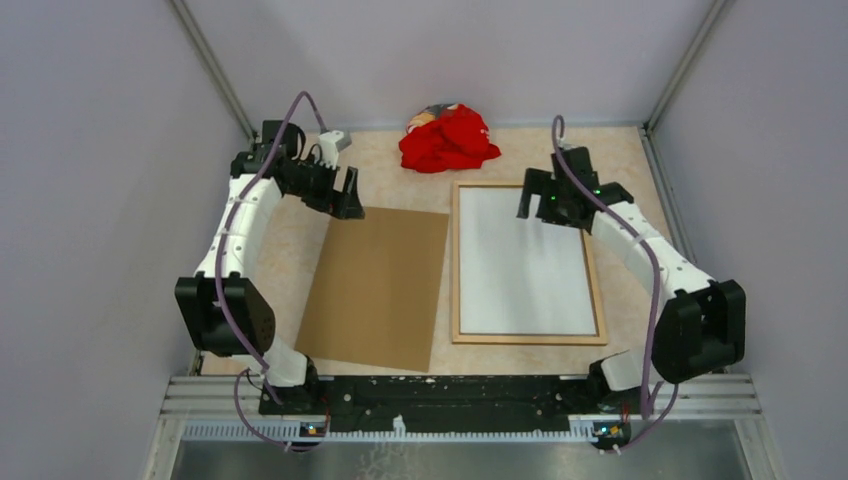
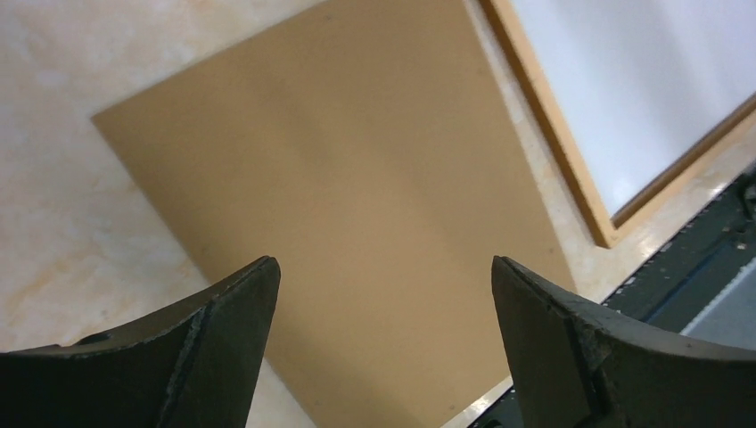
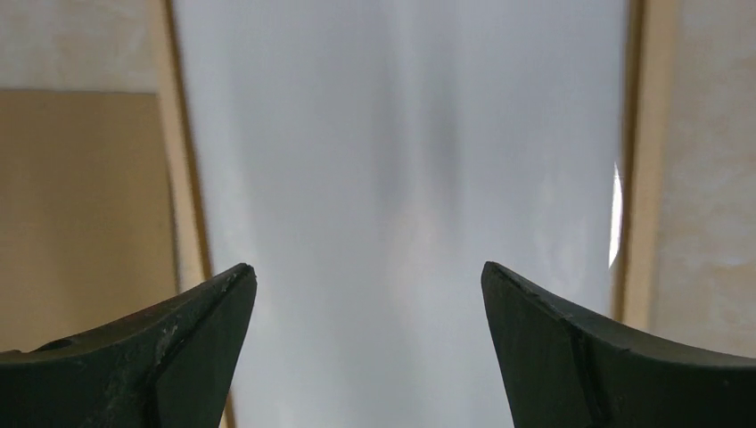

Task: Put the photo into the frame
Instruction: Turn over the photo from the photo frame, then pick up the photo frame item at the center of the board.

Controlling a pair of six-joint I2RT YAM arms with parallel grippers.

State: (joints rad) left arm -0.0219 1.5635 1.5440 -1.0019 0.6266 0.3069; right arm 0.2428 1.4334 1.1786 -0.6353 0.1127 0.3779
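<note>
The frame (image 1: 455, 262) of thin light-brown strips lies flat on the right half of the table. A plain white sheet, the photo's reverse (image 1: 520, 270), lies inside it, picture side hidden. My right gripper (image 1: 537, 203) is open and empty above the frame's far end; in the right wrist view (image 3: 367, 272) the white sheet (image 3: 401, 134) lies between the frame's strips (image 3: 184, 178). My left gripper (image 1: 345, 197) is open and empty above the far edge of the brown board (image 1: 375, 290). The left wrist view (image 2: 383, 267) shows the board (image 2: 357, 160), the frame (image 2: 553, 125) and the sheet (image 2: 642, 80).
A crumpled red cloth (image 1: 448, 138) lies at the back of the table between the two grippers. The brown board lies flat just left of the frame with a narrow gap between them. Grey walls close in the table on three sides.
</note>
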